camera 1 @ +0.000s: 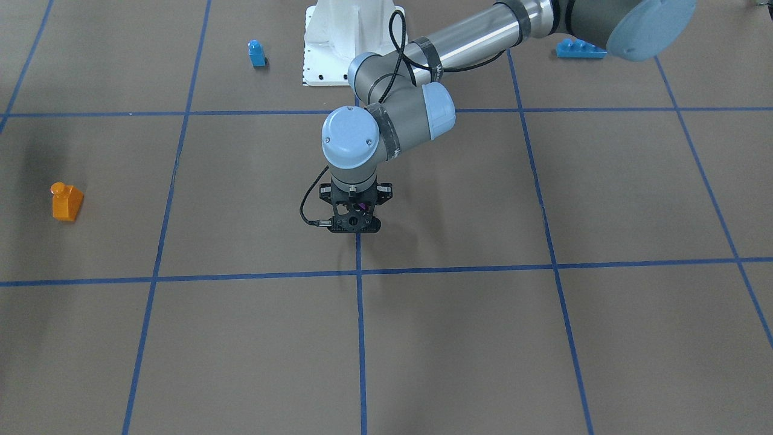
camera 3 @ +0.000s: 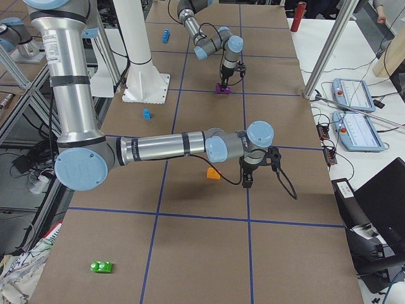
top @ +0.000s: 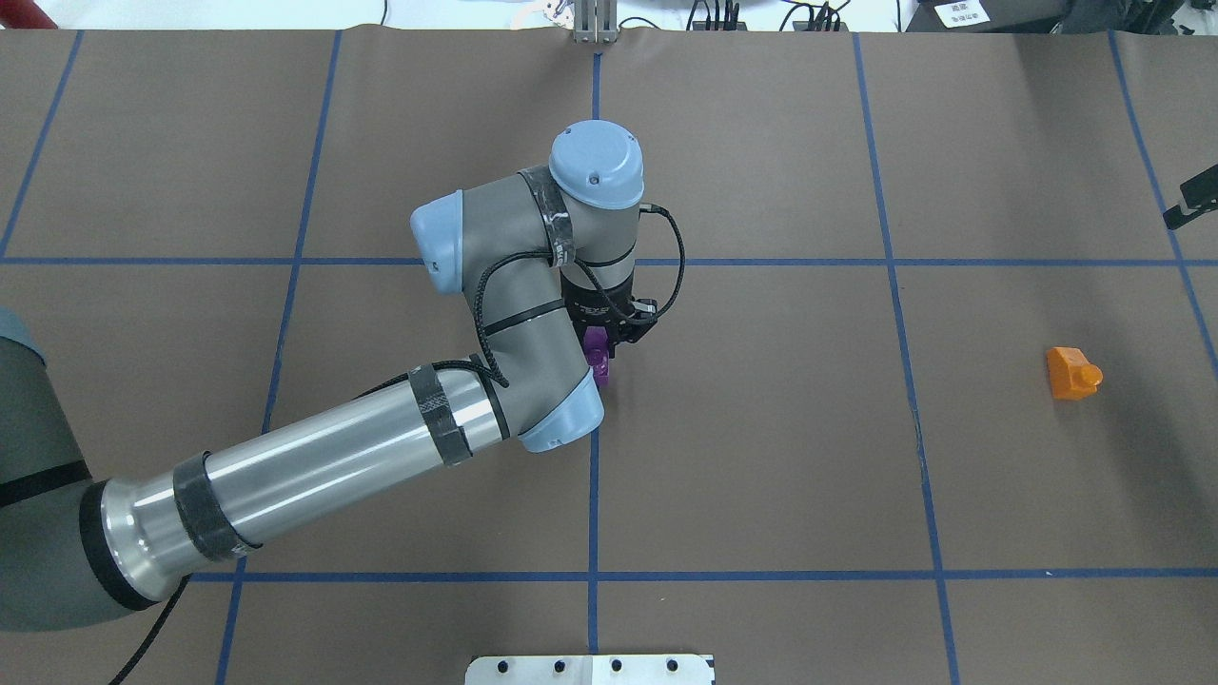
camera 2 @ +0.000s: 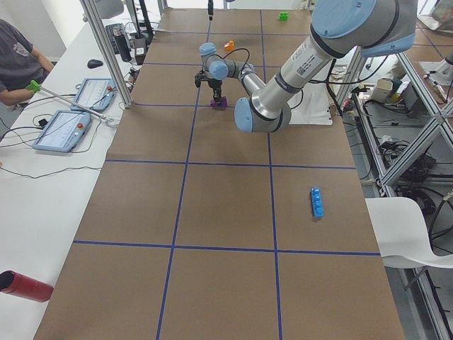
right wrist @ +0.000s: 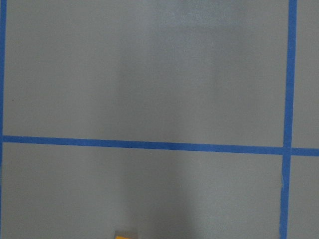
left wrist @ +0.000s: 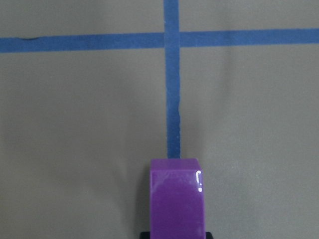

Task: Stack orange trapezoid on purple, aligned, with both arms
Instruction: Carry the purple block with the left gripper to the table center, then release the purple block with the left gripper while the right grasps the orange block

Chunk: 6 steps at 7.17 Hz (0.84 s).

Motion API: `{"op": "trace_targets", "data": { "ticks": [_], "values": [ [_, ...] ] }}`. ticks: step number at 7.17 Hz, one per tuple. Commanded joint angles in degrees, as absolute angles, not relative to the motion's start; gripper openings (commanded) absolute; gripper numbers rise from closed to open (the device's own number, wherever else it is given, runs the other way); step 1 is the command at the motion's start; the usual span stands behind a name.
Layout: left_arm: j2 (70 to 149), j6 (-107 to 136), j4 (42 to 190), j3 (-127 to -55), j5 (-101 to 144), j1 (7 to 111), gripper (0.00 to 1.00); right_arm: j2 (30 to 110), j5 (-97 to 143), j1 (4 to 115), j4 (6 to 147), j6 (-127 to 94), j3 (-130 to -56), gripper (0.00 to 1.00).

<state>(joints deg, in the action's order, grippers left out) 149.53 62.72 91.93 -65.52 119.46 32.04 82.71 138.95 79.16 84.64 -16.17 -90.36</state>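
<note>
The purple block [top: 598, 354] is at the table's middle, on a blue tape line, seen close in the left wrist view [left wrist: 177, 199]. My left gripper [camera 1: 356, 219] points straight down over it and is shut on it, with the block at or just above the table [camera 3: 222, 88]. The orange trapezoid [top: 1070, 373] stands free on the table far off on my right [camera 1: 66, 202]. My right gripper [camera 3: 248, 179] hovers beside the orange trapezoid [camera 3: 213, 173], apart from it. Only a sliver of orange [right wrist: 125, 234] shows in the right wrist view. I cannot tell whether the right gripper is open or shut.
A small blue block [camera 1: 256, 53] and a long blue brick [camera 1: 580, 48] lie near the white pedestal [camera 1: 338, 42]. A green block [camera 3: 101, 266] lies at the table's right end. Blue tape lines grid the brown table.
</note>
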Motion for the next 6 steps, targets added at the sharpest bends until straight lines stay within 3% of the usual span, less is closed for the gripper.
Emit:
{"op": "trace_targets", "data": {
  "ticks": [1, 2, 3, 6],
  "values": [
    [149.50, 62.67, 91.93, -65.48, 118.92, 31.90, 0.73, 82.71, 138.96, 78.84, 84.64, -16.17, -90.26, 1.00],
    [149.50, 62.67, 91.85, -65.57, 118.66, 31.99, 0.93, 82.71, 138.87, 78.32, 84.64, -16.17, -90.26, 1.00],
    [149.59, 62.84, 91.76, -66.00, 118.65, 32.51, 1.00, 82.71, 138.78, 77.09, 84.64, -16.35, -90.18, 1.00],
    [149.68, 63.11, 91.67, -67.41, 118.74, 35.59, 1.00, 82.71, 138.08, 71.30, 84.12, -24.92, -89.30, 1.00]
  ]
}}
